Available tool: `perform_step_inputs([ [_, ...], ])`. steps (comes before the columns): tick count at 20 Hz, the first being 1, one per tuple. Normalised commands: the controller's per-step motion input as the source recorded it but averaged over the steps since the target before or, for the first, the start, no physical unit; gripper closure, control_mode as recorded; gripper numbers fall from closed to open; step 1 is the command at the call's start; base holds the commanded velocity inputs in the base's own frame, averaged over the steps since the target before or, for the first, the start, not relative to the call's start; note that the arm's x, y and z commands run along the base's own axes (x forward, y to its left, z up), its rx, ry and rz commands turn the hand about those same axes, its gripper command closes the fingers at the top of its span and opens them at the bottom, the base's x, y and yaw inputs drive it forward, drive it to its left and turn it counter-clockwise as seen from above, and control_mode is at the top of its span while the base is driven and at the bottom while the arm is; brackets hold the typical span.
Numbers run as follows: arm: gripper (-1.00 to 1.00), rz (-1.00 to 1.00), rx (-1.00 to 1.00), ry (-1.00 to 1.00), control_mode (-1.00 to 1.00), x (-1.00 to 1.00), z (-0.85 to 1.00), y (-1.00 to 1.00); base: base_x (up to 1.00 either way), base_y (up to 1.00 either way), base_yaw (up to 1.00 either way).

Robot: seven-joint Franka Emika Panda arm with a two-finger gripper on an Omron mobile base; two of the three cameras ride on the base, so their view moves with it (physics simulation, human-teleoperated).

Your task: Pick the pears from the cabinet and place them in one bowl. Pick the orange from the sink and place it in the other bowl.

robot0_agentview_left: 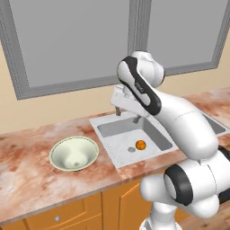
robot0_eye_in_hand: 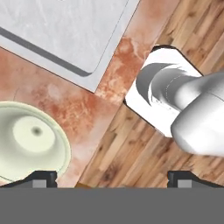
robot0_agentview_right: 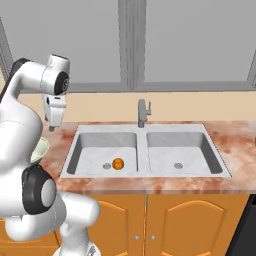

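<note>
I hold the gripper [robot0_agentview_right: 51, 128] high above the desk [robot0_agentview_left: 27, 175], over the strip between the cream bowl [robot0_agentview_left: 73, 153] and the left basin of the sink [robot0_agentview_right: 102, 152]. The fingers [robot0_eye_in_hand: 41, 177] stand fully spread and carry nothing.

The orange [robot0_agentview_left: 140, 144] rests on the floor of the left basin, just beside the round drain [robot0_agentview_left: 131, 149] and well clear of the basin walls. I judge that it lies there because the floor falls toward the drain. That position leaves room for a descent from straight above.

The cream bowl sits upright on the desk to the left of the sink, close to the sink's rim but apart from it. In the hand view its interior [robot0_eye_in_hand: 33, 135] is bare. I take this as the receiving bowl for the orange, placed near the sink so the carry is short.

The faucet [robot0_agentview_right: 143, 112] stands at the far edge between the two basins. I judge it the main obstacle to any rightward swing.

The fingers are not yet over the fruit. The next move calls for a shift right and toward the basin, then a lowering with the fingers kept wide.
</note>
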Motion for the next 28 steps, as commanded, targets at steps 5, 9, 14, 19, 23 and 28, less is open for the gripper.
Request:
perform_step_inputs([
  [5,-1.00,0.07,-0.19,-0.08,-1.00,-0.17,0.00,-0.28,0.00,0.00,0.00],
  [9,-1.00,0.19,-0.20,-0.13,-1.00,-0.08,0.00,-0.29,0.00,0.00,0.00],
  [14,-1.00,0.26,-0.09,-0.07,-1.00,-0.01,0.00,-0.28,0.00,0.00,0.00],
  [19,-1.00,0.33,-0.02,-0.01,-1.00,0.00,0.00,-0.24,0.00,0.00,0.00],
  [23,-1.00,0.28,0.00,0.00,-1.00,0.03,-0.01,-0.22,0.00,0.00,0.00],
  [28,-1.00,0.17,0.00,-0.01,-1.00,0.12,-0.13,-0.28,0.00,0.00,0.00],
])
